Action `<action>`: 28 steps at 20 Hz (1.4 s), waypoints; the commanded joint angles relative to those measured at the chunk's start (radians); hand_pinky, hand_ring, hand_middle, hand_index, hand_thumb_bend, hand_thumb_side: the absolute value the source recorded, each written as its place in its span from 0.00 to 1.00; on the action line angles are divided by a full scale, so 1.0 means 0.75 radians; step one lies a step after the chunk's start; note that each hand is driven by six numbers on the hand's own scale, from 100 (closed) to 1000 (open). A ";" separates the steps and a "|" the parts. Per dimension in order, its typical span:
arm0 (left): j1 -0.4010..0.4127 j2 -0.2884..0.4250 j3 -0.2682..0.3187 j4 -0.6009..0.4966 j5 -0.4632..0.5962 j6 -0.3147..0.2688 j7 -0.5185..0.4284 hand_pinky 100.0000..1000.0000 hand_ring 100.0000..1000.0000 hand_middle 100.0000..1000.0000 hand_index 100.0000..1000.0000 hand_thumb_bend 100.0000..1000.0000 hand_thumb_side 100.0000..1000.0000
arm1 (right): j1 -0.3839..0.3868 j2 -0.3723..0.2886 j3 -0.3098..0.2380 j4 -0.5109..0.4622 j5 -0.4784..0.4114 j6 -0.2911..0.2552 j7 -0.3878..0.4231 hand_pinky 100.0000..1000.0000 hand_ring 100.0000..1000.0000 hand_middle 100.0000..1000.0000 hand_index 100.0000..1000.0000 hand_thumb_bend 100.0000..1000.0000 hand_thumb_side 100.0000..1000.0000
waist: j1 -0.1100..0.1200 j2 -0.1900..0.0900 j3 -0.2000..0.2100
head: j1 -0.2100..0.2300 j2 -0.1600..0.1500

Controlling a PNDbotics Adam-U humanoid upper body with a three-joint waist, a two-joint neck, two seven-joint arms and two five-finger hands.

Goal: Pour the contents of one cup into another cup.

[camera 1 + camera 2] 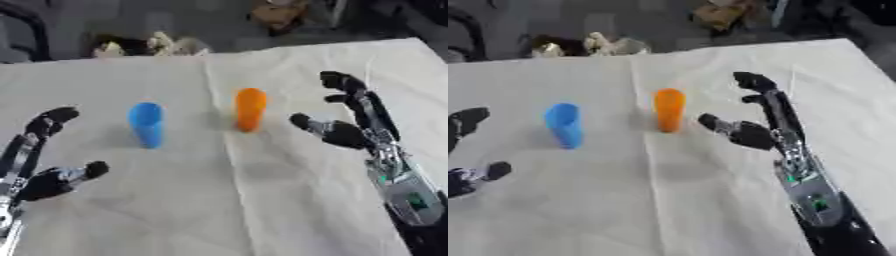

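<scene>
A blue cup point(146, 123) stands upright on the cloth left of centre. An orange cup point(250, 108) stands upright a little to its right and slightly farther back. My right hand point(360, 125) is open just right of the orange cup, thumb pointing toward it with a small gap between them. My left hand point(39, 160) is open at the lower left, well apart from the blue cup, fingers forward. What is inside the cups cannot be seen.
A white cloth point(227, 200) with creases covers the table. Beyond its far edge lie some light-coloured objects point(149, 46) and a brown one point(278, 14) on a dark floor.
</scene>
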 commanded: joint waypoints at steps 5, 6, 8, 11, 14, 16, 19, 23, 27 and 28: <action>-0.019 0.038 -0.010 -0.001 -0.019 0.001 -0.001 0.95 0.91 0.82 0.84 1.00 0.51 | -0.026 -0.014 0.002 -0.027 -0.006 -0.004 0.011 0.71 0.84 0.78 0.84 0.77 0.40 | -0.006 -0.019 0.001 | -0.001 -0.017; -0.020 0.040 -0.013 0.003 -0.024 0.002 -0.001 0.94 0.91 0.81 0.84 1.00 0.51 | -0.026 -0.015 0.001 -0.027 -0.005 -0.003 0.011 0.71 0.84 0.78 0.84 0.77 0.40 | -0.006 -0.019 0.000 | -0.001 -0.017; -0.026 0.047 -0.020 0.014 -0.044 0.004 0.003 0.93 0.91 0.81 0.83 1.00 0.50 | -0.024 -0.014 0.000 -0.027 -0.006 -0.002 0.009 0.71 0.84 0.78 0.84 0.76 0.40 | -0.007 -0.018 -0.002 | 0.001 -0.018; -0.042 0.056 -0.034 0.046 -0.082 0.013 0.035 0.93 0.91 0.81 0.83 1.00 0.50 | -0.023 -0.015 -0.001 -0.028 -0.008 -0.002 0.008 0.71 0.84 0.78 0.84 0.76 0.40 | -0.008 -0.018 -0.005 | 0.001 -0.018; -0.073 0.059 -0.060 0.098 -0.135 0.024 0.078 0.93 0.91 0.81 0.83 1.00 0.50 | -0.023 -0.014 -0.001 -0.029 -0.009 -0.002 0.008 0.71 0.84 0.78 0.84 0.76 0.40 | -0.009 -0.018 -0.008 | 0.005 -0.017; -0.100 0.056 -0.079 0.139 -0.173 0.028 0.107 0.93 0.91 0.81 0.83 1.00 0.50 | -0.024 -0.013 0.000 -0.030 -0.009 -0.003 0.009 0.71 0.84 0.78 0.84 0.76 0.40 | -0.011 -0.018 -0.011 | 0.006 -0.017; -0.140 0.042 -0.106 0.203 -0.221 0.024 0.142 0.93 0.91 0.81 0.83 1.00 0.50 | -0.024 -0.012 0.001 -0.031 -0.010 -0.003 0.011 0.71 0.84 0.78 0.84 0.76 0.40 | -0.013 -0.018 -0.015 | 0.010 -0.017; -0.194 0.010 -0.130 0.286 -0.278 0.008 0.185 0.93 0.90 0.81 0.83 1.00 0.50 | -0.024 -0.010 0.002 -0.032 -0.012 -0.003 0.012 0.71 0.84 0.78 0.84 0.76 0.40 | -0.016 -0.017 -0.019 | 0.014 -0.016; -0.247 -0.026 -0.146 0.373 -0.316 -0.012 0.245 0.93 0.90 0.81 0.83 1.00 0.49 | -0.025 -0.008 0.005 -0.032 -0.013 -0.004 0.014 0.71 0.84 0.78 0.84 0.76 0.40 | -0.018 -0.016 -0.021 | 0.017 -0.016; -0.258 -0.034 -0.149 0.393 -0.323 -0.017 0.258 0.93 0.90 0.81 0.83 1.00 0.49 | -0.024 -0.008 0.005 -0.032 -0.014 -0.004 0.015 0.71 0.84 0.78 0.84 0.76 0.40 | -0.018 -0.016 -0.021 | 0.018 -0.016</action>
